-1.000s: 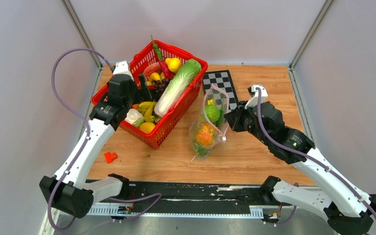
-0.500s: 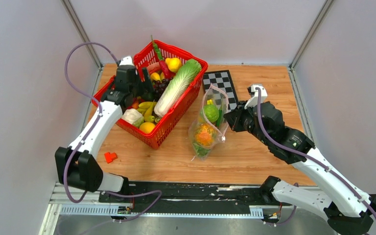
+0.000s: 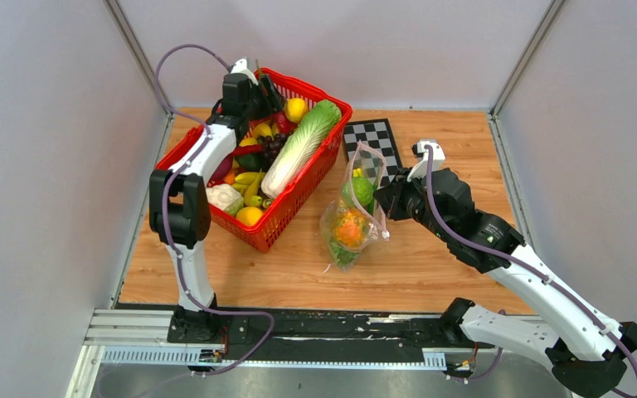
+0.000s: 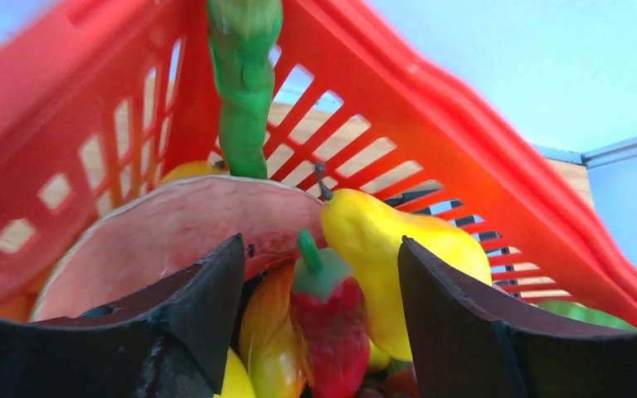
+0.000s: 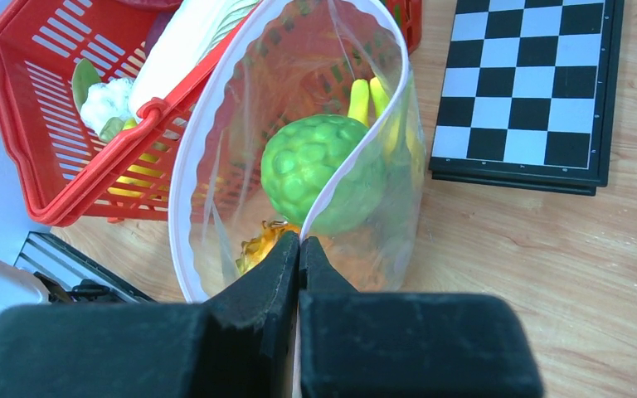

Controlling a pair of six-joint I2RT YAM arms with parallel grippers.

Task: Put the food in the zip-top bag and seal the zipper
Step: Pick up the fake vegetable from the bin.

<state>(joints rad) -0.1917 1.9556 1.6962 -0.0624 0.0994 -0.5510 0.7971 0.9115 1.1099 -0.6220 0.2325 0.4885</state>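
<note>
The zip-top bag (image 3: 357, 162) (image 5: 207, 191) stands on the wooden worktop (image 3: 431, 265) between the red basket (image 3: 286, 211) (image 5: 158, 108) and the right arm, with its mouth gaping upward. The right tool (image 3: 386, 199) (image 5: 300, 245) is pressed together on the near edge of that mouth, clamping the pale pink zipper strip (image 5: 344, 170). Inside the bag lie a bumpy green fruit (image 3: 358, 192) (image 5: 311, 166), yellow bananas (image 5: 363, 99) and an orange pumpkin piece (image 3: 348, 228) (image 5: 257, 249). A checkerboard (image 3: 373, 137) (image 5: 531, 83) lies flat just behind the bag.

The left arm reaches to the far corner of the basket, where the left tool (image 3: 259, 84) (image 4: 319, 323) hangs with its jaws apart above the toys (nothing is clamped between them). Its wrist view shows a red piece with a green cap (image 4: 332, 332) in the gap between the fingers, a yellow pear (image 4: 381, 249) beside it, a pink melon slice (image 4: 174, 240) and a green stalk (image 4: 245, 83) leaning on the basket wall (image 4: 464, 182). A long leafy cabbage (image 3: 299, 149) lies along the basket's right side.
</note>
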